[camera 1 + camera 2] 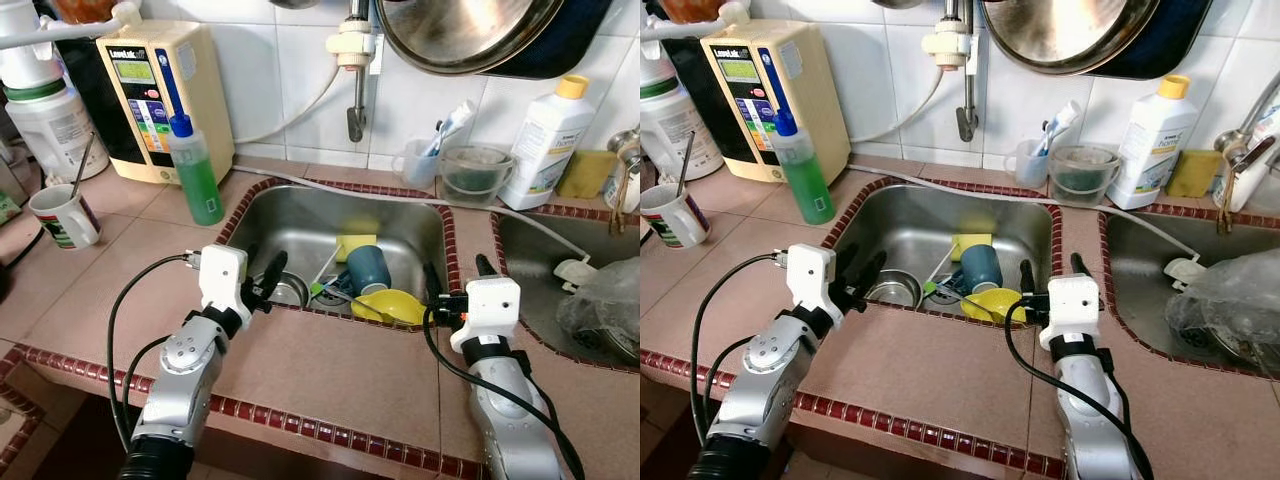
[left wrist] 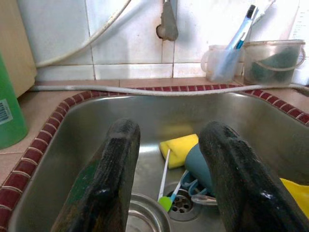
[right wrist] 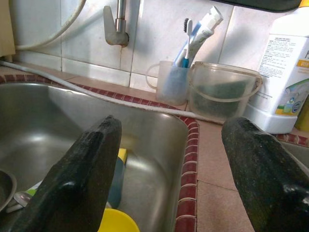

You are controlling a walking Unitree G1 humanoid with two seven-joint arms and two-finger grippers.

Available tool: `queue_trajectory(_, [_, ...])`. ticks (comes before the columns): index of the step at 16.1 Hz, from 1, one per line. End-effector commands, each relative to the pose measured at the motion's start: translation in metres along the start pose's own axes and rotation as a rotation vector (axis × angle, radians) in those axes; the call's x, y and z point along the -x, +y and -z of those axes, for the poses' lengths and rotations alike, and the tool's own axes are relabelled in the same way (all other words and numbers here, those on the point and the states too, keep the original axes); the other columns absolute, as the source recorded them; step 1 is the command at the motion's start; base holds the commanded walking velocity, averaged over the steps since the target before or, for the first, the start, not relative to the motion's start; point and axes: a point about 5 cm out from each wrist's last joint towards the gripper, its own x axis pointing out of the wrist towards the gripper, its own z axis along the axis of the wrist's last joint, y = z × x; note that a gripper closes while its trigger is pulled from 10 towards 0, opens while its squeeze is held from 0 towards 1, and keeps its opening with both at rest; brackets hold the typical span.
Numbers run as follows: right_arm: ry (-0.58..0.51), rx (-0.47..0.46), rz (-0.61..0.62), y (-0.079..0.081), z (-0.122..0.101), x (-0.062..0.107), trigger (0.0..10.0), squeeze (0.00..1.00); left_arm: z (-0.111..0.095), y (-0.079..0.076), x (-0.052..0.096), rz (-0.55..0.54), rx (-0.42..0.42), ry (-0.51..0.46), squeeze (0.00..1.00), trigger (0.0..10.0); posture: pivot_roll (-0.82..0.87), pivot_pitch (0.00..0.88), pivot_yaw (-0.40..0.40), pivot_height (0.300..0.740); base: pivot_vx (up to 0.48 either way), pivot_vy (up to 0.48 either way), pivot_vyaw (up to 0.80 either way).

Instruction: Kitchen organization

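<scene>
I have both arms moving at the front lip of the stainless sink [image 1: 400, 225], neither holding anything. The left gripper [image 1: 268, 281] hangs over the near-left rim with its 2 fingers parted a little; the right gripper [image 1: 458, 275] sits over the near-right corner with its fingers spread wide, straddling the red tile edge. Down in the basin lie the things I judge need sorting: a blue cup [image 1: 368, 268] tipped on its side near the middle, a yellow sponge [image 1: 356, 243] just behind it, a yellow bowl [image 1: 390, 305] against the front wall near my right gripper, a steel bowl [image 1: 288, 291] under my left gripper, and a green-tipped utensil [image 2: 164, 181] lying by the drain. I'd expect the blue cup to be light and rigid but wet and slick, so I'd pinch its rim wall, 1 finger inside and 1 outside, not its rounded body. The yellow bowl looks like thin plastic, light, best taken by its edge. The sponge is soft and will squash, so any grip holds. The steel bowl is slippery and might skate along the metal floor if nudged. On the counter, a green soap bottle [image 1: 194, 171] stands just left of the sink.
</scene>
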Motion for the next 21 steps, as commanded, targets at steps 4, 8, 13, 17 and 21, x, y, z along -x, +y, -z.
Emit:
queue_trajectory(4, [0.0,-0.006,0.006,0.0,-0.001,-0.001,10.0,0.0,-0.003,0.001,0.0,-0.001,-0.007,-0.005,0.0,10.0,-0.07,0.002,0.037,0.74,-0.371,0.0,0.0])
queue_trajectory(8, [-0.002,-0.005,0.001,0.001,-0.001,-0.003,10.0,0.0,-0.003,0.0,0.0,0.003,-0.01,-0.005,0.0,10.0,-0.07,0.0,0.037,0.74,-0.296,0.0,0.0])
queue_trajectory(13, [-0.004,-0.004,-0.004,0.002,-0.001,-0.004,10.0,0.0,-0.004,0.001,-0.002,0.005,-0.018,-0.008,0.0,10.0,-0.07,0.0,0.037,0.74,-0.107,0.0,0.0])
queue_trajectory(17, [-0.005,-0.001,-0.012,0.003,0.0,-0.003,10.0,0.0,-0.003,0.002,-0.002,0.009,-0.031,-0.005,0.0,10.0,-0.07,0.0,0.037,0.74,0.0,0.0,0.0])
queue_trajectory(21, [-0.004,-0.009,-0.127,0.009,0.003,0.003,10.0,0.0,0.004,0.007,0.004,0.046,-0.063,0.03,0.0,10.0,-0.06,0.0,0.038,0.74,0.0,0.0,0.0])
